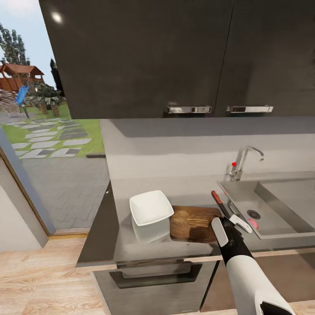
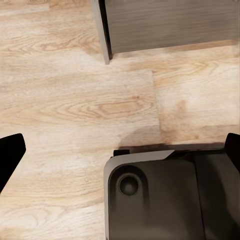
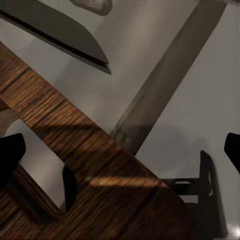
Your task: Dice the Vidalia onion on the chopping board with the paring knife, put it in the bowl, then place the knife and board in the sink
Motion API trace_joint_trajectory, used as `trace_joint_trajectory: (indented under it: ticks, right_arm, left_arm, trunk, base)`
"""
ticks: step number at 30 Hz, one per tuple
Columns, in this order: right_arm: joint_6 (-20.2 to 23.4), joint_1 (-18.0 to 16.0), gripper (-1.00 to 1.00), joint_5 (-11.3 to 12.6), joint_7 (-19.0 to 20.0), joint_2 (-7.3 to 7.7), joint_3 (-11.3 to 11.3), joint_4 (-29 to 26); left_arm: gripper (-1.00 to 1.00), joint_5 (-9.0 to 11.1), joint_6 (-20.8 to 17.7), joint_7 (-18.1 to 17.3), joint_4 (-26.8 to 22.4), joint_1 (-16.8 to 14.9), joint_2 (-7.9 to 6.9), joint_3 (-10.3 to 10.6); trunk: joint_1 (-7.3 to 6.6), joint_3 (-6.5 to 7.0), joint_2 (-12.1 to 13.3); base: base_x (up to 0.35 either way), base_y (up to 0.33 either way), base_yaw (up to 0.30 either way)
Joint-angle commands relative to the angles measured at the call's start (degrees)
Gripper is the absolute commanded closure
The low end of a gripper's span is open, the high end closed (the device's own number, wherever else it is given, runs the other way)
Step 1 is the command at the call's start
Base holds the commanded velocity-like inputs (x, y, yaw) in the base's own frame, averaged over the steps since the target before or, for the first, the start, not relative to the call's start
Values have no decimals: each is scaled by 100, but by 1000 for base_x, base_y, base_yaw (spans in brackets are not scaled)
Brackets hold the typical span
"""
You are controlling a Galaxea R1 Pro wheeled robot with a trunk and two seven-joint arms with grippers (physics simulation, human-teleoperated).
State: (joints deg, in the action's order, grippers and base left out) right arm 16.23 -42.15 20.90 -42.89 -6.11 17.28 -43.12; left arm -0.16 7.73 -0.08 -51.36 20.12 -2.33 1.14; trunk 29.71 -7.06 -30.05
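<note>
nothing looks done yet: vidalia onion [image 1: 253, 225] lies in the sink [image 1: 280, 205], chopping board [image 1: 194, 223] bare beside the empty bowl [image 1: 151, 207]. right gripper [image 1: 235, 224], jaws wide, hovers near the paring knife [image 1: 219, 202]; left gripper [image 2: 120, 150] also wide.

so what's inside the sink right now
The Vidalia onion lies in the sink beside the round drain. The right gripper covers part of the near-left corner.

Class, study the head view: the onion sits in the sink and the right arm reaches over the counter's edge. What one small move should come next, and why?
Probably ease the right gripper further right and down toward the Vidalia onion. The onion lies in the sink by the drain, the gripper appears open and empty above the chopping board, and the paring knife can wait.
</note>
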Motion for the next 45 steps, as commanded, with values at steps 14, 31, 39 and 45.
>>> trace_joint_trajectory:
  ticks: [14, 31, 39, 45]
  right_arm:
    - [42, -4, -100, 11, -18, -10, 12, -11]
    - [47, -4, -100, 11, 76, -48, -282, -55]
    - [47, -2, -100, 3, 566, -57, -612, -247]
    - [47, 18, -100, 2, 612, -57, -736, -560]
  left_arm:
    - [-100, -1, 10, -1, -5, 0, -4, 9]
    - [-100, -1, 10, -1, -5, 0, -4, 9]
    - [-100, -1, 10, -1, -5, 0, -4, 9]
    - [-100, -1, 10, -1, -5, -2, -4, 9]
  trunk:
    - [3, 118, -9]
    - [3, 240, -9]
    - [3, 243, -9]
    - [3, 243, -9]
  base:
    - [0, 0, -1]
    - [0, 0, 0]
    - [0, 0, 0]
    - [0, 0, 0]
